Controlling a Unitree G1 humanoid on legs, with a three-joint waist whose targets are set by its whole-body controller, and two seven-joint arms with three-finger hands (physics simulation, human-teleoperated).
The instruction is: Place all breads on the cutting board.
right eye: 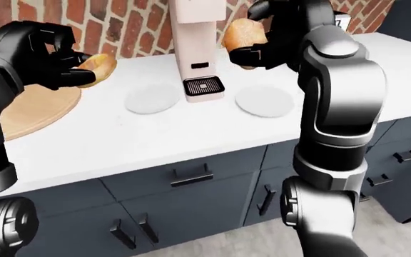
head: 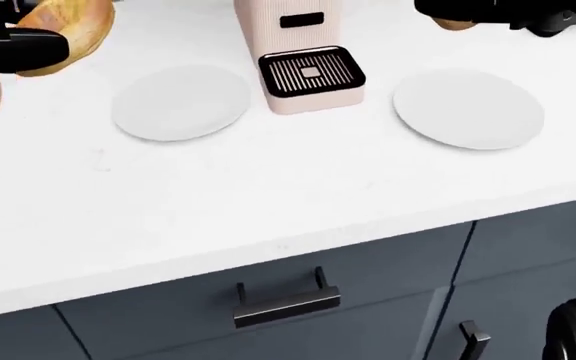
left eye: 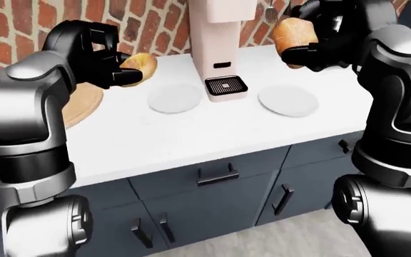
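I hold 1 bagel (left eye: 138,65) in my left hand (left eye: 95,53), fingers wrapped around it, above the cutting board (left eye: 73,104) edge. My right hand (left eye: 320,32) grips 1 roll (left eye: 291,33) above 2 bare plates (head: 468,109).

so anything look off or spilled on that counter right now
Nothing stands out. The two plates lie flat and bare on the white counter, with the coffee machine upright between them. Each hand holds a bread in the air; the cutting board is bare.

Two breads (left eye: 140,65), two plates (head: 180,101)
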